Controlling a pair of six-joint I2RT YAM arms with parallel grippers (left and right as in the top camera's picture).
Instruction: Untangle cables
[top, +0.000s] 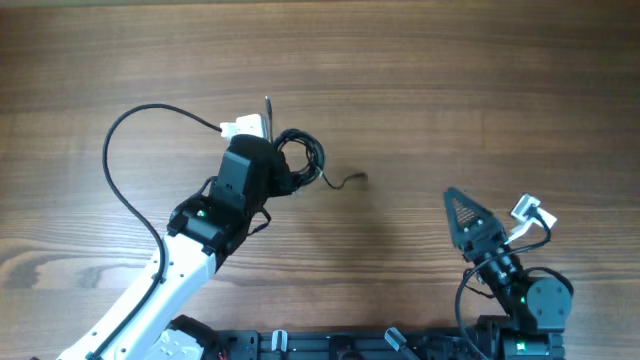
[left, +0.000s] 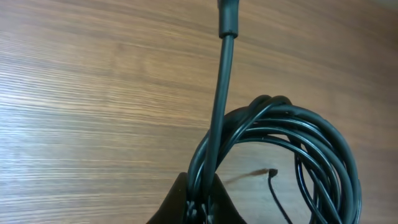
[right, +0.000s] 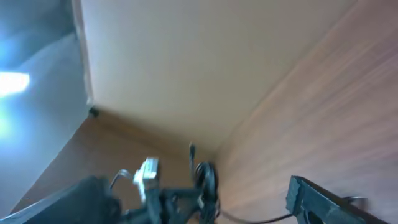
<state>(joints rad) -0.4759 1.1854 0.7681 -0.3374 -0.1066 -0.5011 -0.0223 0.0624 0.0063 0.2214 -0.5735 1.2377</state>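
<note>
So the left gripper (top: 285, 172) had its jaws clamped on the coiled cables (top: 305, 152) mid desk (top: 450, 80), one loose end trailing right, with the right gripper (top: 462, 212) well apart, and its jaws were wide open.

The coiled cables (right: 206, 177) are far off over the wooden table (right: 323, 106), just right of the left arm (right: 177, 202) and its white connector (right: 149, 169). A black finger (right: 314, 200) juts in at the near right.
</note>
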